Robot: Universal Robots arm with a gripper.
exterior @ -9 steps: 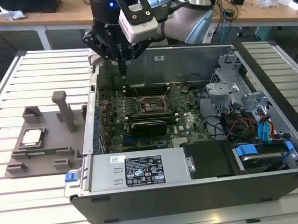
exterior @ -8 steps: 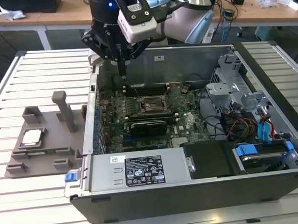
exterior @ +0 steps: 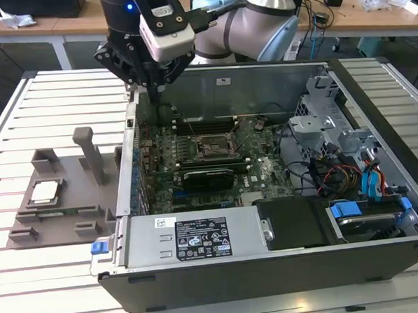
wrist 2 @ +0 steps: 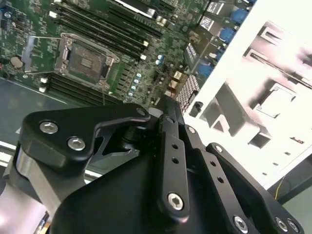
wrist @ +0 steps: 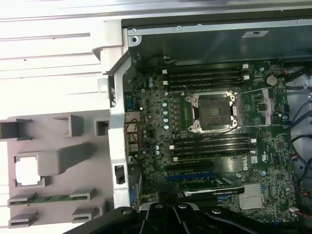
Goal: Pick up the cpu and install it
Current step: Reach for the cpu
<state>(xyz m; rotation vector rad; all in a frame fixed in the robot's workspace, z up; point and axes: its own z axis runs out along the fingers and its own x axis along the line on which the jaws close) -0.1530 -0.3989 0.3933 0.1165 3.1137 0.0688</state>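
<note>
The cpu (exterior: pixel 44 192) is a small silver square lying flat in a recess of the grey tray (exterior: pixel 71 206), at the exterior view's left of the open computer case (exterior: pixel 271 265). In the first wrist view the cpu (wrist: pixel 28 171) looks washed-out white. My gripper (exterior: pixel 154 95) hangs above the case's tray-side wall, well apart from the cpu, shut with nothing in it. The motherboard's socket (exterior: pixel 212 148) stands open and bare, as both wrist views show (wrist 2: pixel 85 61) (wrist: pixel 213 112). My gripper's black linkage (wrist 2: pixel 163 103) (wrist: pixel 178 208) takes up the foreground of both wrist views.
The tray carries upright grey posts (exterior: pixel 89 152) and a green memory stick (wrist: pixel 51 198). Inside the case a long black card (exterior: pixel 208 176) lies just in front of the socket, with cables and blue drive clips (exterior: pixel 351 184) at the exterior view's right. Slatted metal table all round.
</note>
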